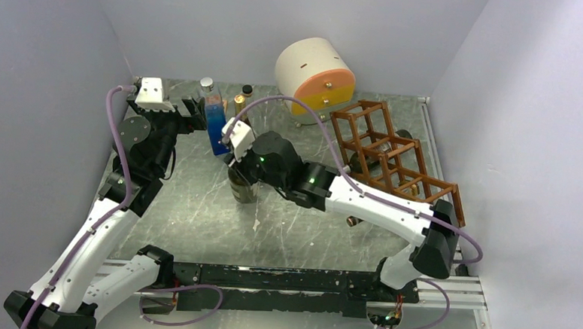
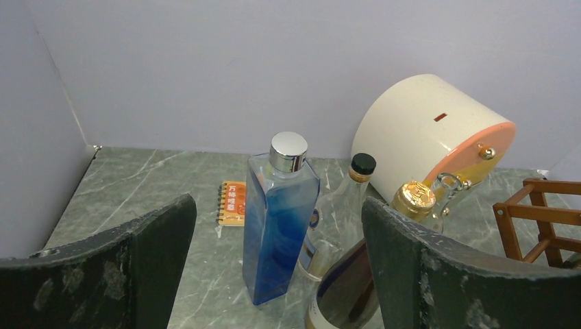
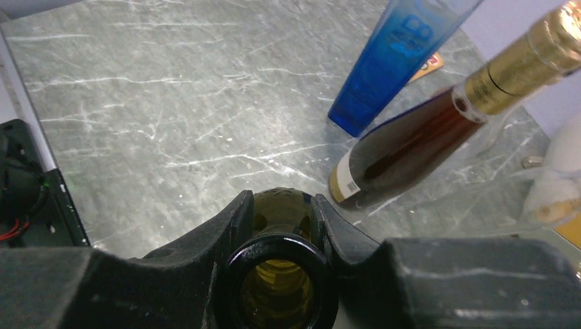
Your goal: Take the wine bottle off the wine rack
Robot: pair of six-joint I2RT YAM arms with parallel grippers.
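Plainly the wine bottle [image 1: 243, 190] stands upright on the table [image 1: 195, 220], well apart from the wine rack [image 1: 395, 151], with the right gripper [image 3: 281, 226] clamped around its neck. Being glass, it is likely heavy, rigid, slick and breakable, so just below the lip looks the soundest hold. The left gripper [image 2: 277, 219] gapes, holding nothing.

The table [image 3: 171, 103] looks like smooth grey-green stone with a faint sheen; the wine rack [image 1: 395, 151] is reddish-brown wood, satin. The wine bottle [image 3: 281, 241] is glossy dark olive glass; the blue bottle [image 2: 277, 226] has clear glossy walls and a mirror-bright metallic cap [image 2: 288, 151]. On the left pincer [image 2: 277, 212], fingers [image 2: 151, 260] are matt black, scuffed, pitted.
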